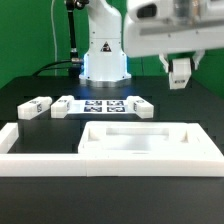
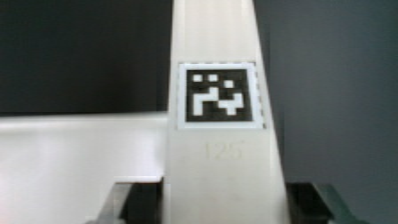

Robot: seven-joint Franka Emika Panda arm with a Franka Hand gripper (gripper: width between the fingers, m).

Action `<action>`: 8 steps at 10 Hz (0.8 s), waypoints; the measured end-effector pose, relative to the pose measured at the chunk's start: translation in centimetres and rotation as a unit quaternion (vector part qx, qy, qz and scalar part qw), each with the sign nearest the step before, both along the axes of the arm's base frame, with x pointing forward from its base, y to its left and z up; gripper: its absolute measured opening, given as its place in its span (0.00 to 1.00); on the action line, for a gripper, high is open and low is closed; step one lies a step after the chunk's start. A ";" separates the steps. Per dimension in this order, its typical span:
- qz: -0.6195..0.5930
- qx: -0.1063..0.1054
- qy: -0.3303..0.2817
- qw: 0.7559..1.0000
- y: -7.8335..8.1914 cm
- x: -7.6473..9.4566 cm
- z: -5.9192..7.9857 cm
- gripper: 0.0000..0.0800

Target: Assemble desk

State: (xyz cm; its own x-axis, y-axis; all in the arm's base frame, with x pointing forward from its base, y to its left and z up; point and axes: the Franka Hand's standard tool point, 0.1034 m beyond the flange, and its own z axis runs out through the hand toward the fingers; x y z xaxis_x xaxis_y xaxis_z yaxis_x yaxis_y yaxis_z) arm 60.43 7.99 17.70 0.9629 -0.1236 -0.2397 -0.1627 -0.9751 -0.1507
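Wrist view shows a white square-section leg [image 2: 219,45] running straight out from the gripper [image 2: 221,205]. The black fingers [image 2: 137,200] press against its two opposite sides, so the jaws are pinching the leg. A black-and-white tag [image 2: 219,95] sits on the face turned to the camera.

In the exterior view the gripper [image 1: 180,76] hangs in the air with that leg, above and behind the far corner of the desk top [image 1: 150,152] on the exterior view's right, well clear of it. The desk top lies flat on the black table [image 1: 30,185], rim up. A loose leg [image 1: 34,107] lies behind the desk top, off its far corner on the exterior view's left. The marker board [image 1: 100,106] lies flat just behind the desk top. A long border bar [image 1: 35,143] lies against the desk top's near side in the exterior view.
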 end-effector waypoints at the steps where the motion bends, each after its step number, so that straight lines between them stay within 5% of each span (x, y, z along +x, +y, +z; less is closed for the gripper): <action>1: -0.005 -0.007 -0.074 0.997 -0.1 0.6 3.0 0.36; 3: -0.014 -0.017 -0.134 0.991 0.1 -1.7 1.2 0.36; 4: -0.019 -0.024 -0.185 0.982 0.2 -0.8 1.2 0.36; 6: 0.014 -0.055 -0.265 0.963 0.1 -1.3 -1.4 0.36; 8: 0.024 -0.069 -0.344 0.936 -0.6 1.4 -0.5 0.36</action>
